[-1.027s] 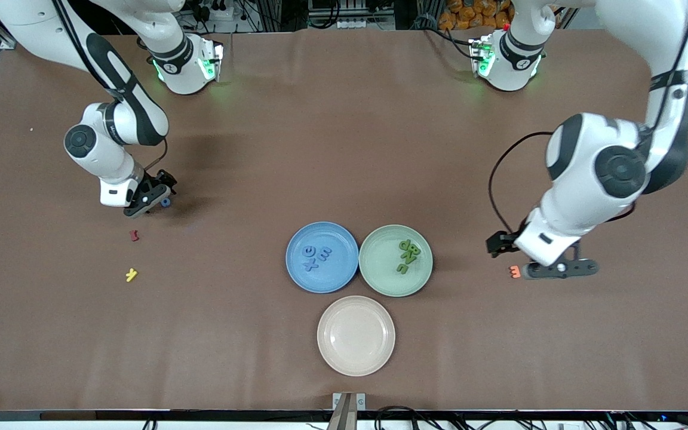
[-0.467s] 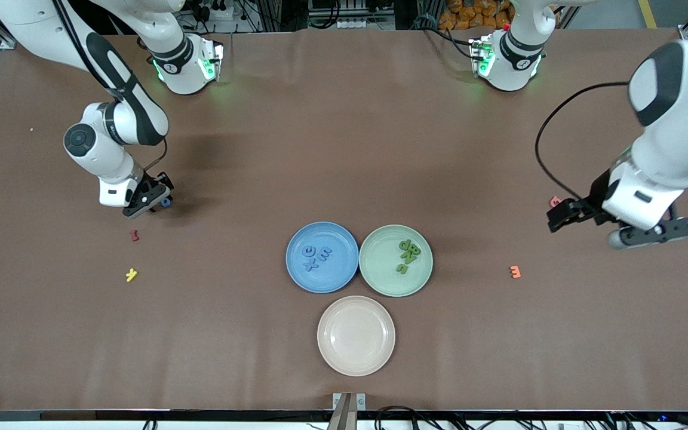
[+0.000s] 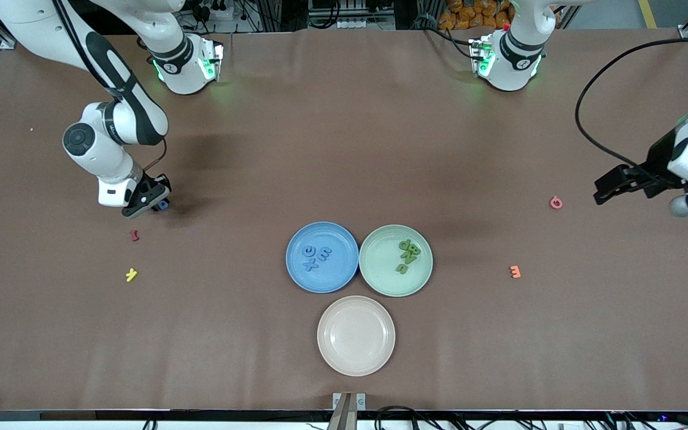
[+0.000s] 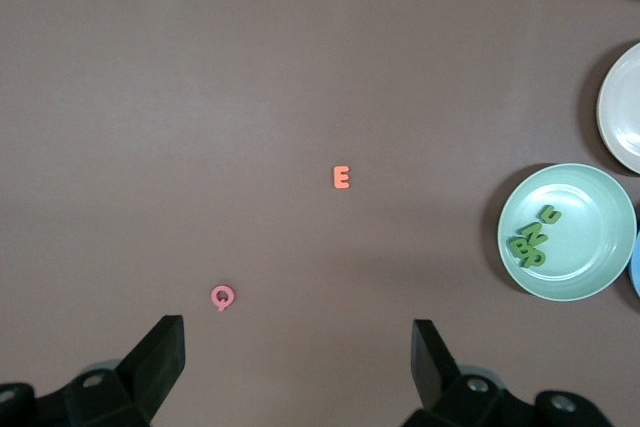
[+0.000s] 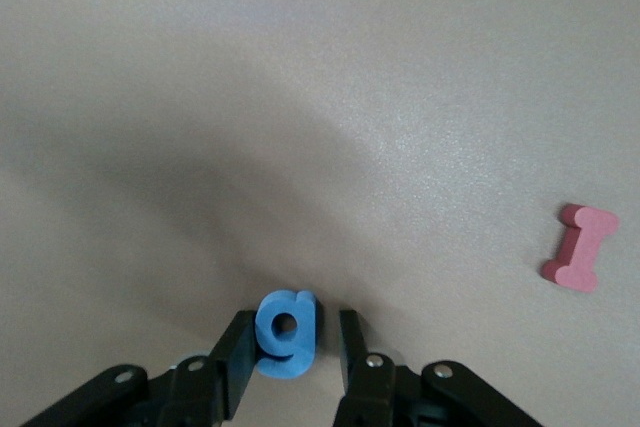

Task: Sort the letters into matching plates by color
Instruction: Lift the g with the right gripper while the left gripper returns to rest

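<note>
The blue plate holds three blue letters. The mint green plate beside it holds several green letters; it also shows in the left wrist view with its letters. A blue letter g lies on the table toward the right arm's end. My right gripper is down at the table with its fingers around the g; one finger touches it and the other stands a little apart. My left gripper is wide open and empty over the table at the left arm's end.
A beige plate sits nearer the front camera than the two plates. A pink Q and an orange E lie toward the left arm's end. A red I and a yellow piece lie near the right gripper.
The left arm has swung from beside the orange E out toward its own end of the table, uncovering the pink Q. The right gripper has stayed at the blue g.
</note>
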### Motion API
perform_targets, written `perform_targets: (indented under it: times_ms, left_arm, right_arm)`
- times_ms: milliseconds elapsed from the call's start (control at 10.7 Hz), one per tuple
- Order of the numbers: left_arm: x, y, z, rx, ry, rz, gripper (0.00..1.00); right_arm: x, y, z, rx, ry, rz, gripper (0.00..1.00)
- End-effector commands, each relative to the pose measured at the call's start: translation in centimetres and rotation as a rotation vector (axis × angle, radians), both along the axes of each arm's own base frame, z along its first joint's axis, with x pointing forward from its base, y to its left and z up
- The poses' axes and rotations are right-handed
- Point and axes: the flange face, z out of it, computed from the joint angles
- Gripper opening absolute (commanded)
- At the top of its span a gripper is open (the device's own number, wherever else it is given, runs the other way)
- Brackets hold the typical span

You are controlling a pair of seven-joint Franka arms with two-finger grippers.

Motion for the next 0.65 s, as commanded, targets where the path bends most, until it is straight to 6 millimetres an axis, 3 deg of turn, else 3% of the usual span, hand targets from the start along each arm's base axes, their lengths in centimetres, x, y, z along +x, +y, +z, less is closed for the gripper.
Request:
perform_targets:
  times_ms: [0,373,560]
  left_arm:
    - [-0.4,1.3,3.2,-0.011,-0.017,-0.012,1.0]
    - [-1.0,3.3,3.6,-0.003,0.004,0.008,1.0]
    - [-0.8,3.7,3.3,-0.003,0.007,-0.058,1.0]
  right_arm:
    - [-0.2,0.3,-1.0,0.004,-0.004,0.022,0.29]
    - [0.7,0.8,-0.5,0.007,-0.013,-0.01,0.2]
    - [2.8,1.5,0.8,0.008,-0.018,-0.083,0.19]
